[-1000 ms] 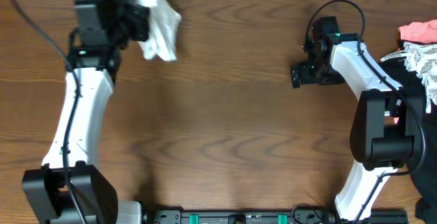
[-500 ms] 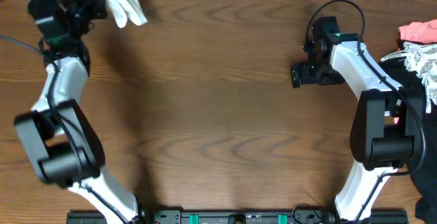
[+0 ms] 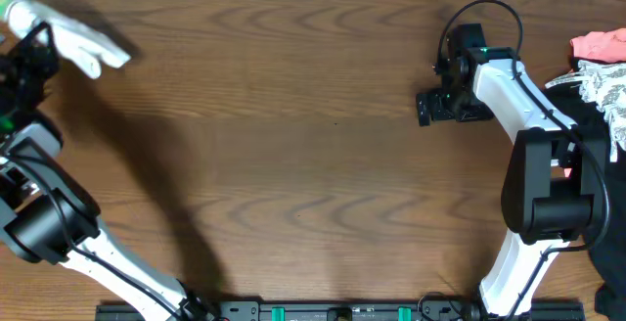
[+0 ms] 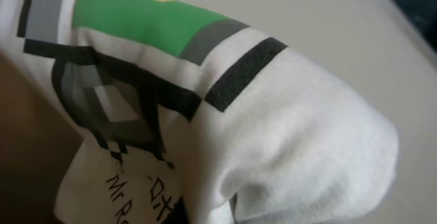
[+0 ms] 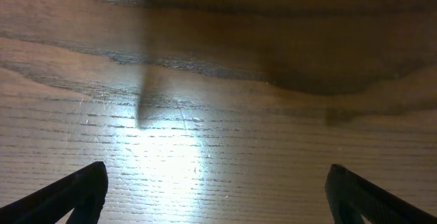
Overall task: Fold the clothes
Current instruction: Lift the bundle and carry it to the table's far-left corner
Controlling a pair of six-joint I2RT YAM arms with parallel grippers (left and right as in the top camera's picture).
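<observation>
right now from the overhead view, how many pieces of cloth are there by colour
white: 2, the T-shirt at far left and a lacy cloth at the right edge
pink: 1, a pink cloth at the right edge
black: 1, a black cloth at the right edge
total: 4

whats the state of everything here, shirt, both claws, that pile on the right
shirt: bunched up, not folded, held off the far left corner
left claw: shut on shirt
right claw: open, empty
pile: heaped at the right edge, no claw on it
</observation>
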